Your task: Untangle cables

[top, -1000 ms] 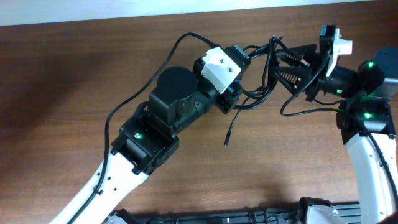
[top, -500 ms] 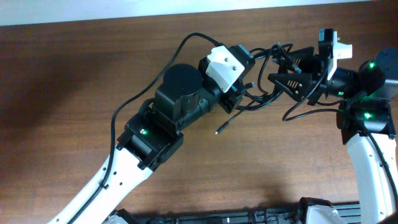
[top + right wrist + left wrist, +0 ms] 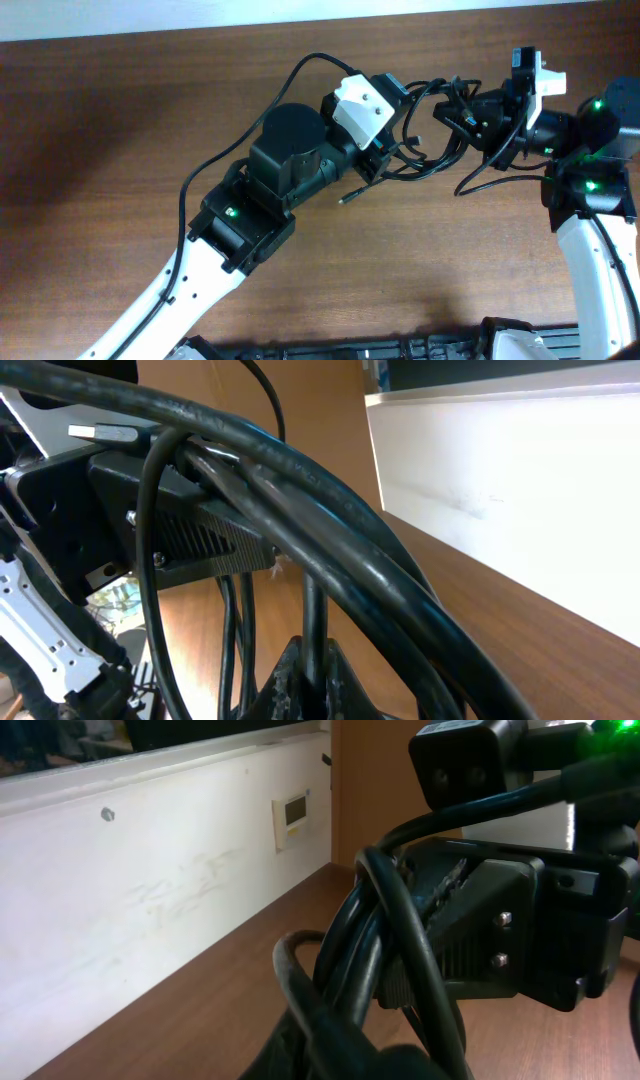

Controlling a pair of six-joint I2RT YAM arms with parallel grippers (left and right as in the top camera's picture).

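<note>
A knot of thin black cables (image 3: 425, 135) hangs between my two grippers above the wooden table (image 3: 120, 150). My left gripper (image 3: 392, 142) comes in from the lower left and is shut on the cables' left side. My right gripper (image 3: 468, 117) comes in from the right, jaws shut on a strand. One plug end (image 3: 345, 199) dangles low on the left, and a loose loop (image 3: 480, 182) sags under the right gripper. In the left wrist view the cables (image 3: 390, 950) cover my left gripper (image 3: 400, 1060). In the right wrist view my right gripper (image 3: 320, 680) pinches one upright cable (image 3: 316, 615).
The table's far edge meets a white wall (image 3: 200, 15). The left arm's own thick wire (image 3: 250, 120) arcs over the table. A black frame (image 3: 430, 347) lies along the front edge. The right arm's base (image 3: 600, 250) stands at the right.
The right gripper's jaws, open a moment ago, have closed on the cables. The left arm shifted slightly up and right, and the dangling plug end swung up and left.
</note>
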